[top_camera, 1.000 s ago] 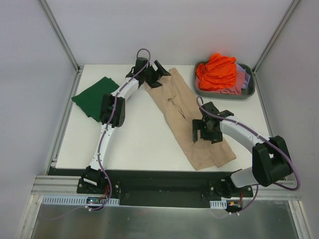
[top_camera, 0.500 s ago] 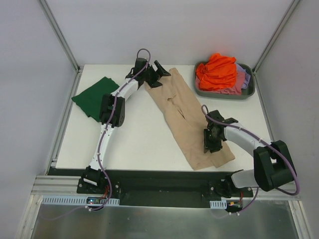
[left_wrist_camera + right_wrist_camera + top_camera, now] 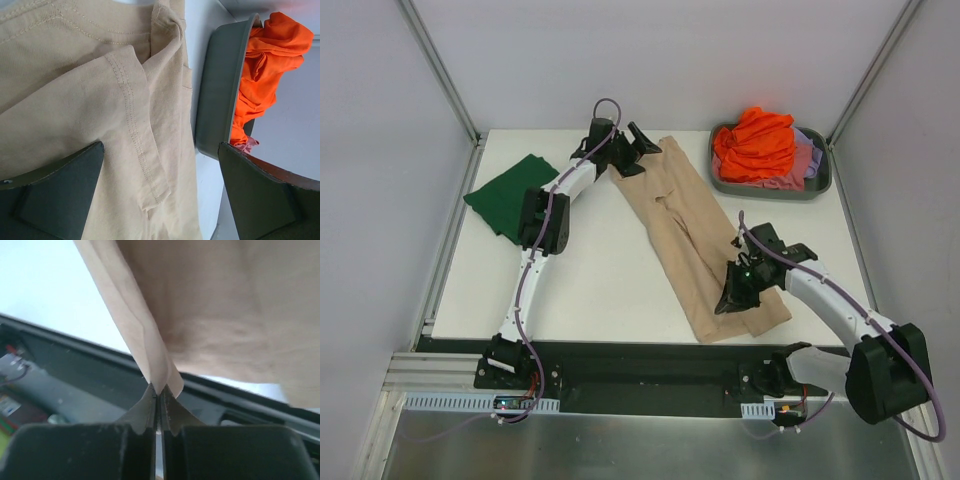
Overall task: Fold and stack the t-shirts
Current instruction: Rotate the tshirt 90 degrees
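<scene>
beige t-shirt [image 3: 682,225] hem in right tool [image 3: 159,393]

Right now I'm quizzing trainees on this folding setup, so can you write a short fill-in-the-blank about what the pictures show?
The right gripper is ____ on the beige t-shirt.
The left gripper has its jaws ____ over that shirt's far end.
The green t-shirt lies at the ____ edge of the table.
Missing: shut; open; left.
</scene>
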